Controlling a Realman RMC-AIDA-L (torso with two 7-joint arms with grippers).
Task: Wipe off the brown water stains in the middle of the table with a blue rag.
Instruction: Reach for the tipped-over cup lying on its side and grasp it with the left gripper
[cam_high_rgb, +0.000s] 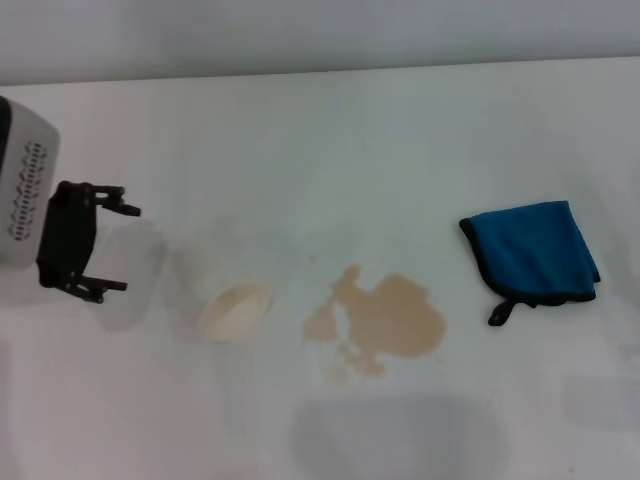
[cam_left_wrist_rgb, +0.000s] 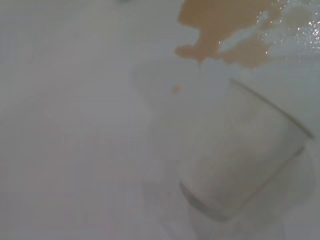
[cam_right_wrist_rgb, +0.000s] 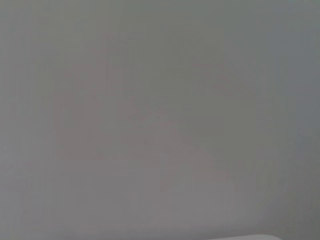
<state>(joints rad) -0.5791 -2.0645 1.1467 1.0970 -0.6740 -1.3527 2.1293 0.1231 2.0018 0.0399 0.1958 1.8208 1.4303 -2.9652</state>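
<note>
White table (cam_high_rgb: 330, 130) before you carries three things — one tipped paper cup (cam_high_rgb: 236, 311), one brown water stains (cam_high_rgb: 385, 318) patch mid-table, one blue rag (cam_high_rgb: 535, 252) to its right. Your left gripper (cam_high_rgb: 112, 246) hangs spread wide, empty.

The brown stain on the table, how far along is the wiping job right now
Nothing looks wiped yet: the brown water stains still spread mid-table. Nothing is in hand; the left gripper hangs open at the left, beside a tipped paper cup. The blue rag lies untouched right of the stain. Grabbing and wiping remain.
</note>
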